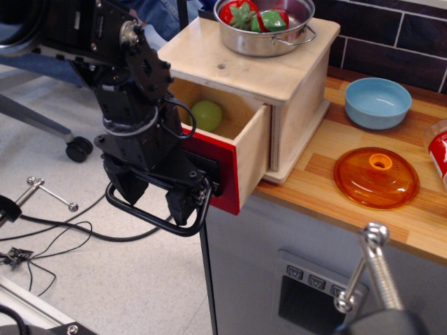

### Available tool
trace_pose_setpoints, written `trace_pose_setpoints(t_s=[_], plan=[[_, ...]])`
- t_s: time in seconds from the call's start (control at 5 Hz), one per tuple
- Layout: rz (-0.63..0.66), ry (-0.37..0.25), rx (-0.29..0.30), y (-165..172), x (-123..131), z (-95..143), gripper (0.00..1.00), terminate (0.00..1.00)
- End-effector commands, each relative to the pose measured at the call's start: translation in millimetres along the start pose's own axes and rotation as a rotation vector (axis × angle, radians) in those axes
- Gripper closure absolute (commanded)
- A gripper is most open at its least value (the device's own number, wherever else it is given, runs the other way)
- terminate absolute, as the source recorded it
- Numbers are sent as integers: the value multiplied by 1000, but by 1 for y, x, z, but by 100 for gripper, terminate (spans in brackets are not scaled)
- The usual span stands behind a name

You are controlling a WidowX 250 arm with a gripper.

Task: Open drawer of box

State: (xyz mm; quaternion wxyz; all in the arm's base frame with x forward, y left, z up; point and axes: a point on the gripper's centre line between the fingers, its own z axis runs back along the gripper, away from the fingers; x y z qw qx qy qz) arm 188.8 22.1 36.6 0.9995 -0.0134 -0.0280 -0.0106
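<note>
A wooden worktop [328, 188] runs along a dark tiled wall above a grey cabinet panel [307, 293]; cables lie on the pale floor at left.

Single view:

1. The box [279, 77], pale plywood with a wider base plate, stands at the worktop's left end. Its flat top shows a small hole.
2. A steel pot [269, 31] sits on the box top. It holds red and green toy vegetables [253, 15].
3. The drawer [241, 150] is pulled well out of the box front, overhanging the worktop edge. A yellow-green ball [207, 115] lies inside it, toward the back.
4. The red front panel faces left and carries a black loop handle [157, 220].
5. The gripper [155, 195] is at the handle. Its black fingers [180, 204] reach down inside the loop, set apart, one near each end of the loop. Contact with the handle bar cannot be confirmed.
6. A blue bowl [378, 102], empty, stands to the right of the box.
7. An orange translucent lid [376, 177] lies flat on the worktop, in front of the bowl.
</note>
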Motion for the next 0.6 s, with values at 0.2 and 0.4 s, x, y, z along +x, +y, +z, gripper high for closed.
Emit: trace_pose_setpoints(t_s=[0.2,0.4], plan=[[-69,273,-86,-12,-55,-13,0,0],[-52,244,-93,-12,-48,-8,0,100]])
